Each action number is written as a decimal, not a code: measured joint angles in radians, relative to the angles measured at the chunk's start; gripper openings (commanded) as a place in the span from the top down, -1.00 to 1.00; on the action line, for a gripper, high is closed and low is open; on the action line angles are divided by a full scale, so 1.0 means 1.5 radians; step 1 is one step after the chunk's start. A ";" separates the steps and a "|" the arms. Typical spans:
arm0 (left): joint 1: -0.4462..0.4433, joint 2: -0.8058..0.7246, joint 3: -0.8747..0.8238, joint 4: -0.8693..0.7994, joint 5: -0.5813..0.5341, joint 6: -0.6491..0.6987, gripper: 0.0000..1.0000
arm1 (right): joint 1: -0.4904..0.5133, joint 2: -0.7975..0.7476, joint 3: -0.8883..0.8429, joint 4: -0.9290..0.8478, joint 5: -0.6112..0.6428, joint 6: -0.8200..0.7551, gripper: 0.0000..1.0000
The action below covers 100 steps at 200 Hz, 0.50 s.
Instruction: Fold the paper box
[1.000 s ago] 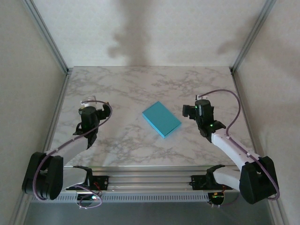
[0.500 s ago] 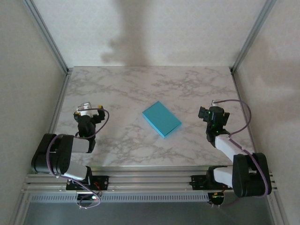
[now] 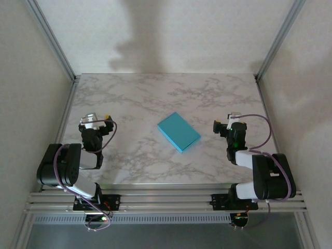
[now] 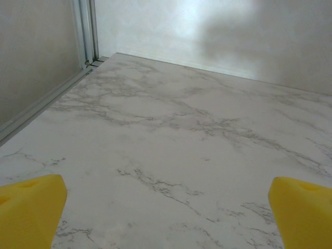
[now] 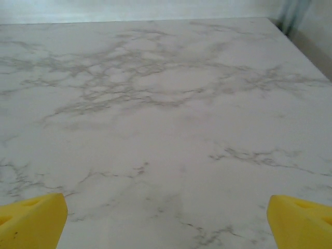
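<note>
Left end effector (image 3: 96, 121) sits low over the left side of the desk (image 3: 155, 93), jaws spread wide. Its wrist cam puts the two yellow pads (image 4: 28, 207) at opposite bottom corners with bare marble between them and nothing gripped. Right end effector (image 3: 229, 126) is the same story on the right side: yellow pads (image 5: 301, 218) far apart, nothing but marble desk (image 5: 155, 104) in the gap, so spread and empty.

From overhead the jaw gap is too small to judge; the wrist cams settle it. Overhead gives the layout instead. Both arms are tucked back, elbows folded near their bases at the near edge, with purple cables (image 3: 259, 124) looping off each wrist.

Paper box (image 3: 179, 132) lies flat near the desk centre, turquoise face up, turned at an angle to the desk edges. It sits between the two end effectors and well apart from both, nearer the right one. Cannot make out tabs or folds from overhead.

Left wrist cam catches the aluminium rail (image 4: 85, 31) along the desk's left edge and the white back wall. Right wrist cam catches the far right corner post (image 5: 290, 13).
</note>
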 measured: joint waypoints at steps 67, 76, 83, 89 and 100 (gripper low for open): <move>0.000 0.000 0.000 0.001 0.007 0.000 -0.99 | -0.012 0.098 0.036 0.032 -0.020 0.002 -0.98; 0.000 0.000 0.000 0.001 0.007 0.000 -0.99 | -0.012 0.098 0.039 0.032 -0.020 0.002 -0.98; 0.000 0.000 0.000 0.001 0.007 0.000 -0.99 | -0.012 0.098 0.039 0.032 -0.020 0.002 -0.98; 0.000 0.000 0.000 0.001 0.007 0.000 -0.99 | -0.012 0.098 0.039 0.031 -0.020 0.002 -0.98; 0.000 0.000 0.000 0.001 0.007 0.000 -0.99 | -0.012 0.098 0.039 0.031 -0.020 0.002 -0.98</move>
